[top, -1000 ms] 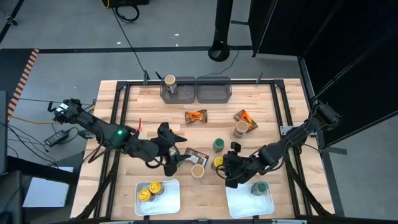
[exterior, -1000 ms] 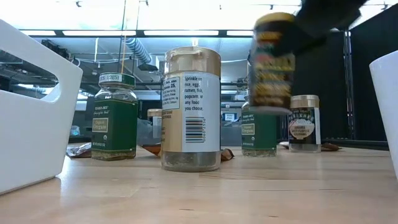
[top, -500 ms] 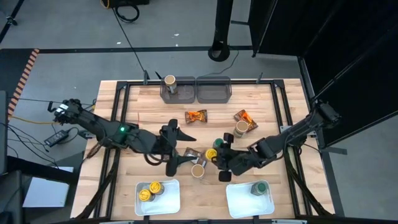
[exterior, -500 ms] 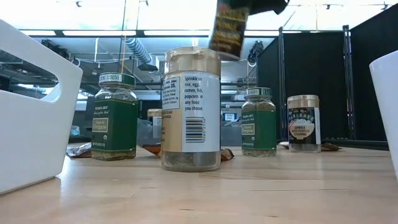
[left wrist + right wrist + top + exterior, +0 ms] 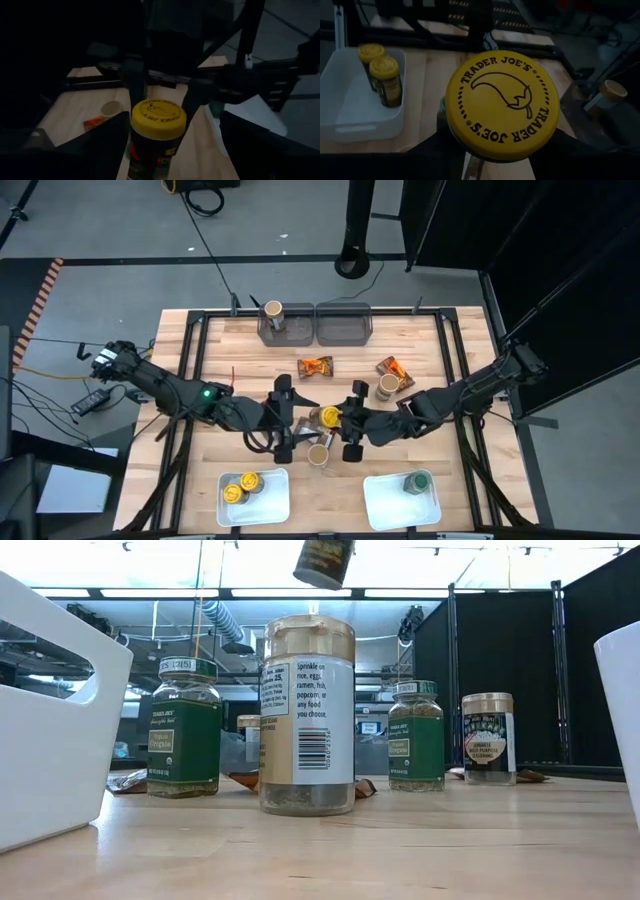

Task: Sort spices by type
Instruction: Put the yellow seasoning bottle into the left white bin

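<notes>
We saw the left white tray (image 5: 275,500) at the table's front left holding two yellow-lidded jars (image 5: 241,487). The left gripper (image 5: 281,417) sat mid-table, just left of centre, fingers spread around a yellow-lidded jar without touching it, facing the right arm. That jar was at the table's centre, carried off the wood and tilted in the low view (image 5: 324,560); the right gripper (image 5: 349,425) pinched this jar, and the right wrist view showed the lid (image 5: 502,103) close up, with the left tray behind it. In the left wrist view the same jar (image 5: 157,131) stood between the left arm's spread fingers, apart from both.

A tan-lidded jar (image 5: 318,455) stood on the wood just in front of the held jar. An orange packet (image 5: 316,367) lay behind centre. At the back edge were two grey bins, the left bin (image 5: 266,330) with a tan-lidded jar (image 5: 273,312) in it, the right bin (image 5: 344,326) beside it. Right of centre another tan-lidded jar (image 5: 387,387) stood touching a second orange packet (image 5: 398,368). The right white tray (image 5: 385,500) at front right held a green-lidded jar (image 5: 417,482).
</notes>
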Action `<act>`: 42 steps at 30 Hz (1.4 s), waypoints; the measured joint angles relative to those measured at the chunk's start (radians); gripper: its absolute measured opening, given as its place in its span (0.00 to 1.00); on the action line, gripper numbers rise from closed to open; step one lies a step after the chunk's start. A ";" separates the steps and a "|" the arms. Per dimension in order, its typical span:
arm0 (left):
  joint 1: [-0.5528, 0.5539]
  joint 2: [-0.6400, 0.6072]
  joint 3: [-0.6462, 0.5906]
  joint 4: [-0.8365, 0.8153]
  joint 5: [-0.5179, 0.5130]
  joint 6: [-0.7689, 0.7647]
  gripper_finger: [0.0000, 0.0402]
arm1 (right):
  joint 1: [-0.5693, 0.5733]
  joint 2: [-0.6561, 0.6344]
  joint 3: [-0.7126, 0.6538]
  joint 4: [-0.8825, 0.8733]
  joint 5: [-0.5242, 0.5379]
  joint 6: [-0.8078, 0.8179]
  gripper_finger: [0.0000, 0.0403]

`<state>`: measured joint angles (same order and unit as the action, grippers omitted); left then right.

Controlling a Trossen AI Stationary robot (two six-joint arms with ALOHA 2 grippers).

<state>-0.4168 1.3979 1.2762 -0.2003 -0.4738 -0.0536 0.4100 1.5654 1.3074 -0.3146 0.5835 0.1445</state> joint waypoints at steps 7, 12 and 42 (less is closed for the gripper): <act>0.022 0.018 -0.001 0.024 -0.004 0.023 0.77 | -0.001 0.000 0.004 0.067 0.000 -0.034 0.44; 0.038 0.019 -0.001 0.022 0.001 0.024 0.77 | 0.000 0.000 0.004 0.082 -0.001 -0.042 0.44; 0.058 0.078 0.000 0.104 0.096 0.065 0.67 | -0.002 0.001 0.001 0.068 -0.009 -0.070 0.45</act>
<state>-0.3588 1.4757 1.2758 -0.0961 -0.3777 0.0117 0.4084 1.5669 1.3087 -0.2464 0.5743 0.0742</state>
